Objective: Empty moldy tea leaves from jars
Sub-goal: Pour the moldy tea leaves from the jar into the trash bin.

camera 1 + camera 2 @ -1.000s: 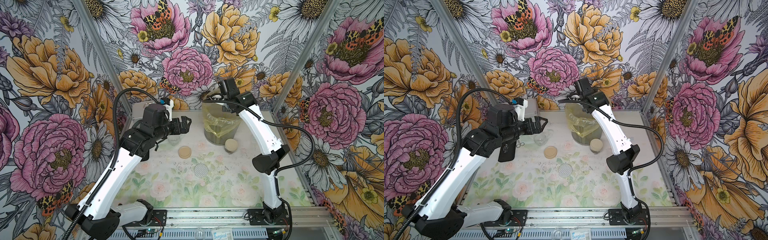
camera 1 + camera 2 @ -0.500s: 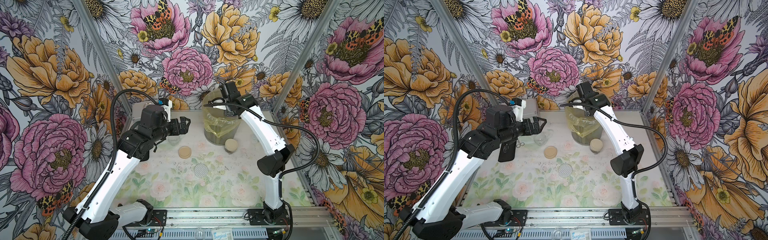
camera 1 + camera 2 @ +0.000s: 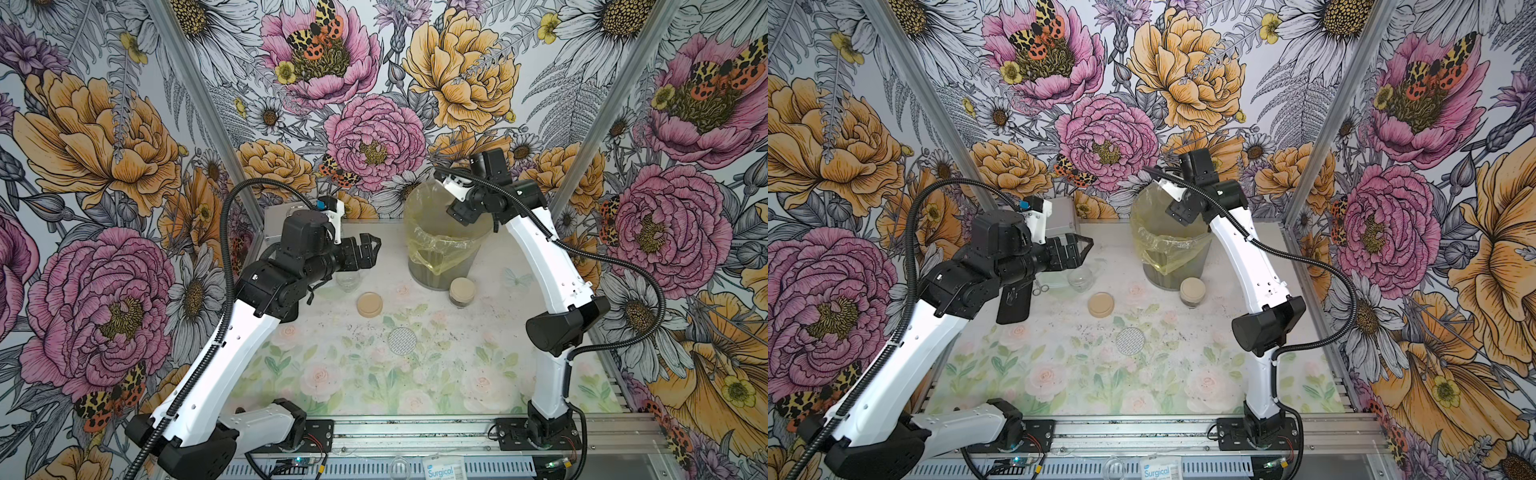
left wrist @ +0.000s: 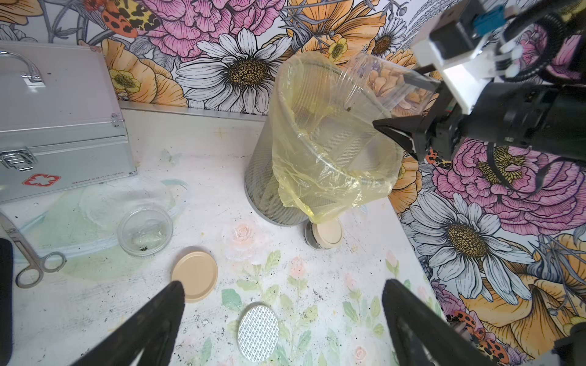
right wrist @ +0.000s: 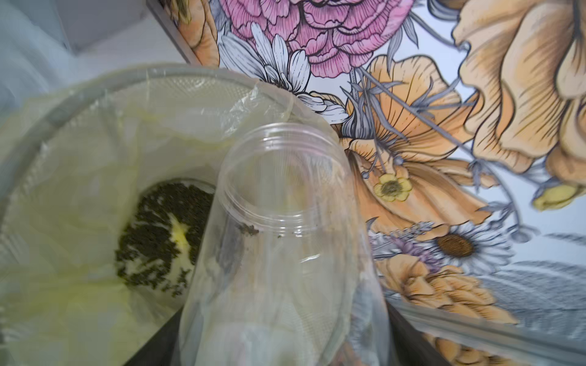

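Logged right gripper [image 3: 449,198] jaws pinching tilted, near-empty jar [image 4: 380,85] above bin [image 3: 432,274], upper centre of a top view; tea leaves [image 5: 152,240] at bin bottom; left gripper [image 3: 368,249] jaws spread, left of centre.

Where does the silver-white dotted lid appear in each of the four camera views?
Top view: the dotted lid lies flat on the mat, to the lower right of the loose tan lid.
Top view: the same spot.
Left wrist: on the mat, seen between the left gripper's open jaws.
Right wrist: not in it.
Shared landmark: the yellow-lined mesh bin, in all four.
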Controlling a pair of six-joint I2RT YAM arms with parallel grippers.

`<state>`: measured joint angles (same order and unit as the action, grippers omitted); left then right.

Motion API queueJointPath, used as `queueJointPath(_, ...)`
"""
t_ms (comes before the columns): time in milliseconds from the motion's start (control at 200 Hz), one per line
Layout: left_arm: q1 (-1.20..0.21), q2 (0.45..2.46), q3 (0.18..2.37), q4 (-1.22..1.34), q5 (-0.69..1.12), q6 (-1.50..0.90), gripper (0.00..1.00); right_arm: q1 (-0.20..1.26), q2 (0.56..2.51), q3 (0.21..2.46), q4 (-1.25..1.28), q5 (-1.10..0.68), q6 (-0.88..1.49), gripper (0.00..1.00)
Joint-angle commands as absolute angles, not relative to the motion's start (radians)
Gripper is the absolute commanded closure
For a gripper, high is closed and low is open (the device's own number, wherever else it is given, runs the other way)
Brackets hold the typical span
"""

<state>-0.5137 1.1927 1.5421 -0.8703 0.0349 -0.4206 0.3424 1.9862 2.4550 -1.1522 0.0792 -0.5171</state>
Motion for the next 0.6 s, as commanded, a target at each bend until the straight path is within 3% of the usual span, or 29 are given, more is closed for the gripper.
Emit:
queueJointPath(0,-0.508,1.181,1.544,-0.851,0.042,-0.439,0.01,0.259,1.934,2.466,-1.138,-0.249,-0.122,1.0)
queueJointPath(135,-0.509,1.189,1.549,-0.85,0.043,-0.44,0.01,0.182,1.983,2.518,-1.138,-0.488,0.152,1.0)
queueJointPath(320,-0.509,1.192,1.549,-0.851,0.041,-0.439,0.01,0.138,2.017,2.572,-1.137,-0.547,0.504,1.0)
queueJointPath(425,-0.509,1.19,1.542,-0.85,0.033,-0.44,0.01,0.174,2.0,2.547,-1.109,-0.592,0.548,1.0)
queueJointPath(596,-0.512,1.197,1.545,-0.848,0.042,-0.446,0.01,0.173,1.848,2.152,-0.684,-0.616,0.904,1.0)
